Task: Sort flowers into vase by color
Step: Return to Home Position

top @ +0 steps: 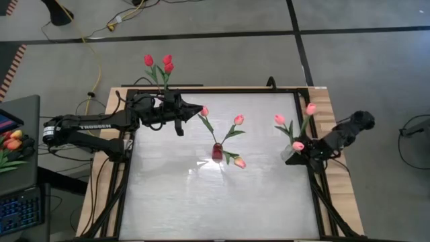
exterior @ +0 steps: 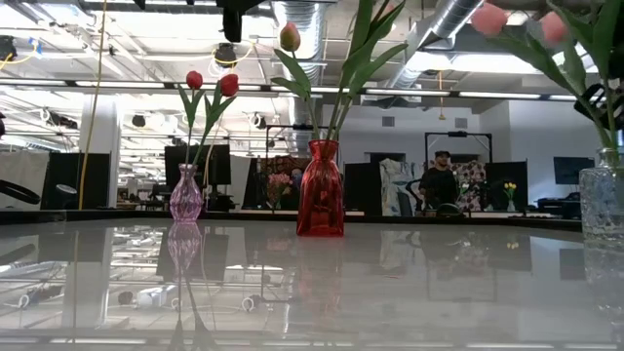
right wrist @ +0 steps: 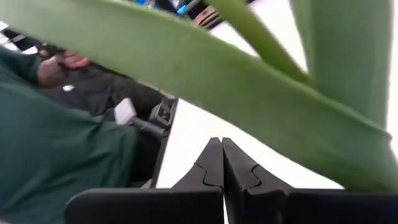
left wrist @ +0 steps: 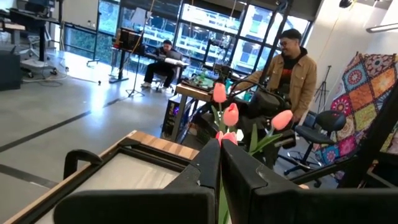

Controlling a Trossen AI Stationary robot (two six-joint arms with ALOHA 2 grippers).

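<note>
A red vase [top: 217, 152] [exterior: 321, 187] stands mid-table with pink tulips leaning out of it. My left gripper [top: 199, 110] [left wrist: 220, 163] reaches in level from the table's left, shut right by one tulip's pink head [top: 204, 111] [exterior: 290, 37]. That tulip's stem runs down into the red vase. A small purple vase [exterior: 185, 193] at the far left holds red tulips [top: 159, 64]. A clear vase [top: 290, 156] [exterior: 604, 200] at the right edge holds pink tulips. My right gripper [top: 308, 156] [right wrist: 222, 163] is shut beside it, and green leaves cross its wrist view. My left gripper holds nothing between its two fingers, close to a pink tulip's head. It comes at it level from the table's left, with the fingers shut and empty. The tulip's lower stem stays in the red vase and the tulip leans toward the far left.
A black frame [top: 201, 89] rims the white table. Off the table's left lie a bundled bunch of orange-red tulips [top: 12, 142] and a keyboard [top: 20, 208]. People sit and stand in the room beyond [left wrist: 292, 62]. Bare tabletop lies toward the near edge [top: 215, 202].
</note>
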